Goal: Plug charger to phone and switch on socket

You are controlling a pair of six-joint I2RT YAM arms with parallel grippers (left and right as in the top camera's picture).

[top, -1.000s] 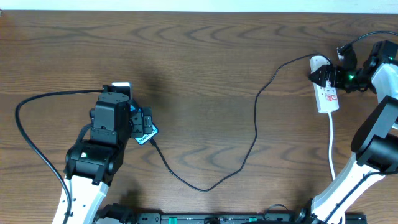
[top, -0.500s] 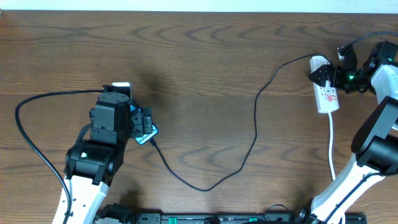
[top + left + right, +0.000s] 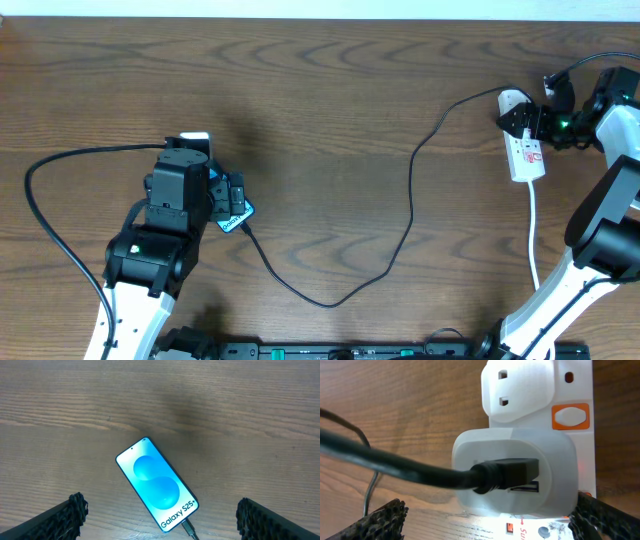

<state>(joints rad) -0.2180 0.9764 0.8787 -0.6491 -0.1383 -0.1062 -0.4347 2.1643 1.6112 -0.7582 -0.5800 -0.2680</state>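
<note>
The phone (image 3: 157, 491) lies flat on the wooden table with its screen lit blue and the "Galaxy S25+" text showing. The charger connector (image 3: 188, 528) sits in the phone's bottom port. In the overhead view the black charger cable (image 3: 410, 200) runs from the phone (image 3: 240, 214) to a white adapter (image 3: 515, 472) plugged into the socket (image 3: 570, 390). The socket's orange switch (image 3: 570, 416) lies beside the adapter. My left gripper (image 3: 161, 507) is open above the phone. My right gripper (image 3: 490, 517) is open over the socket (image 3: 527, 155), with the adapter between its fingers.
The socket's white cord (image 3: 533, 235) runs toward the front past the right arm. A thick black arm cable (image 3: 45, 235) loops at the far left. The table's back edge (image 3: 320, 18) lies along the top.
</note>
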